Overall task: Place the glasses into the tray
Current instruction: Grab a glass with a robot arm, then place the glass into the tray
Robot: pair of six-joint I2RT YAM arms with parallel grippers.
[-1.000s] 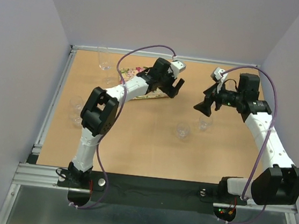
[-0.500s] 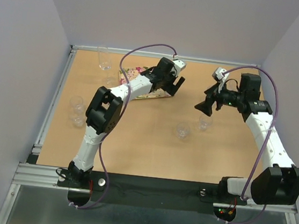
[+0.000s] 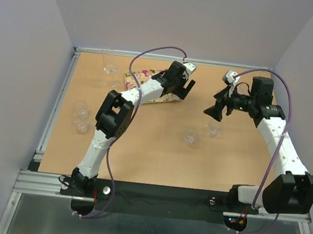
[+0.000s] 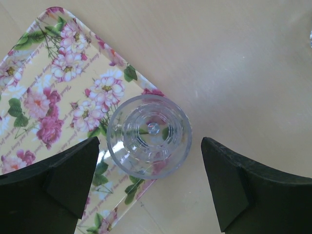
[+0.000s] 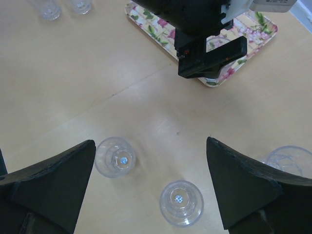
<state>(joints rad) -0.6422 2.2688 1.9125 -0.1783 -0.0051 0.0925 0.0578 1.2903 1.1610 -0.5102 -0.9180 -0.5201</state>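
Note:
The floral tray point(image 3: 146, 84) lies at the back centre-left of the table. My left gripper point(image 3: 184, 89) hovers open over its right corner. In the left wrist view a clear glass point(image 4: 148, 136) stands upright on the corner of the tray point(image 4: 58, 87), between my spread fingers point(image 4: 66, 180) and touching neither. My right gripper point(image 3: 214, 112) is open and empty above two glasses point(image 5: 114, 157) point(image 5: 181, 203) on the bare table. The same two also show in the top view point(image 3: 191, 135) point(image 3: 215, 128).
A tall glass point(image 3: 110, 60) stands at the back left. Two more glasses point(image 3: 79, 107) point(image 3: 80, 123) stand near the left edge. Another glass point(image 5: 287, 161) is partly hidden behind my right finger. A metal rail runs along the table's left and back edges.
My left gripper has shifted a little to the right and further back, over the tray's right corner. The right arm has not moved.

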